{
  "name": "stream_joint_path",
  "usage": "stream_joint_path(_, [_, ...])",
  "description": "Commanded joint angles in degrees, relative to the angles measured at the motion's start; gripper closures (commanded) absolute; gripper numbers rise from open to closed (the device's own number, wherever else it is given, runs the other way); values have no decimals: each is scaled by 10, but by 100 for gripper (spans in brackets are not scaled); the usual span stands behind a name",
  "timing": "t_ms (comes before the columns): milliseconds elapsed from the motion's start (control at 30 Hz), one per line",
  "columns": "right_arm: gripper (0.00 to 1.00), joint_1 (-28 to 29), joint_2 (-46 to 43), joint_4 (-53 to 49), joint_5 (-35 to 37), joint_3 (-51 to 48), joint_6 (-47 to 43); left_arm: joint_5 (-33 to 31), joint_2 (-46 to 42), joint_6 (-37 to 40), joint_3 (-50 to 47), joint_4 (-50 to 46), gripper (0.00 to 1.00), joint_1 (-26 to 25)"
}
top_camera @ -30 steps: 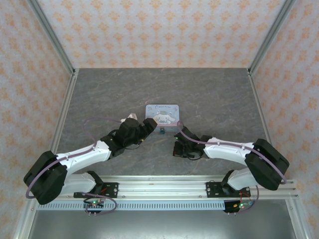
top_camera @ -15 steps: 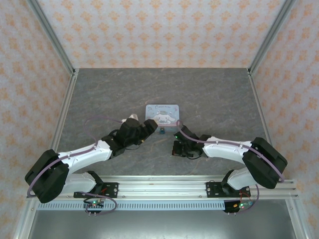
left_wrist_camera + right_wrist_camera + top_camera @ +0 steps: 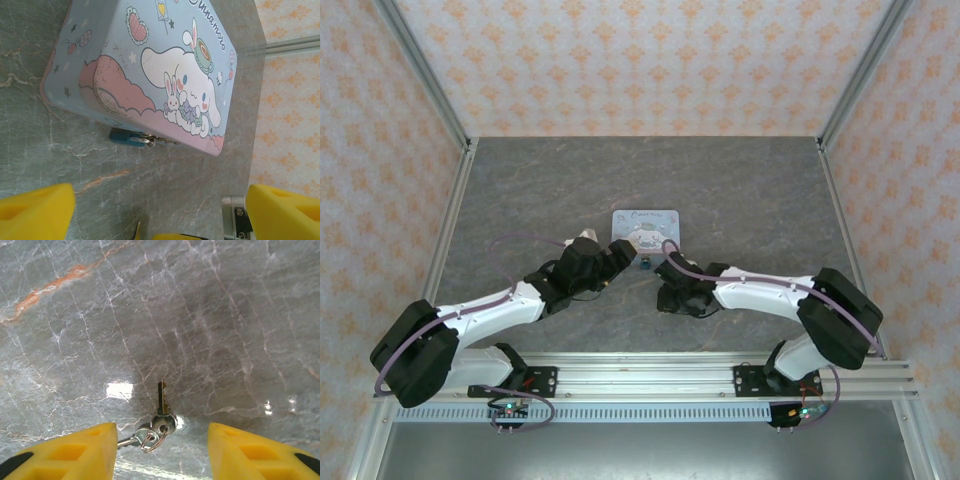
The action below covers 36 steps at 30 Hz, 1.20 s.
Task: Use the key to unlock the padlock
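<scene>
**Figure. Two arms over a locked tin; key on the table.**

The left pincer (image 3: 160, 214) hangs with its yellow foam-like pads (image 3: 35, 210) set wide apart and holding nothing. It appears posted there to brace or watch the tin (image 3: 150, 75), which sits at its 12 o'clock.

The tin is a pale blue box of painted metal with rounded corners. Its lid carries a cartoon dog, pink clouds and hearts, with scuffs along the edges.

The padlock (image 3: 125, 137) is a small dark teal block with a bright metal shackle. It lies on the table (image 3: 60, 150) against the tin's near wall, hooked to the clasp and not yet opened. From overhead it sits at the tin's 6 o'clock.

The right pincer (image 3: 160, 452) stands at about 5 o'clock from the padlock. Its two yellow pads are apart and clamped on nothing.

The key (image 3: 161, 402) lies flat on the table between those pads, touching neither. It is a thin pale metal sliver whose blade points to 12 o'clock in the wrist view. Its round head is threaded on a small wire ring (image 3: 149, 439) at 7 o'clock. What may be a second key trails from the ring.

The straddling stance suggests a pick-up is being prepared. A flat, slippery key on a hard top may skid when pinched.

The table is grey, glossy and stone-patterned, with white veins and one orange streak.
</scene>
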Motion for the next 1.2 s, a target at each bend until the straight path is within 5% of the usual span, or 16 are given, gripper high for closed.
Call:
stream_joint_path(0, [48,15,21,-49,46,25,61,-4,2,12,6,14,11,2])
stream_joint_path(367, [52,26,32,-53,82,25,223,-13,-12,-6,-7,14,11,16])
stream_joint_path(800, [54,54,108,-100,69,102,264,8,-31,-4,-14,15,11,45])
stream_joint_path(1167, [65,80,172,-96,35,133,288,20,-60,0,-23,-5,11,74])
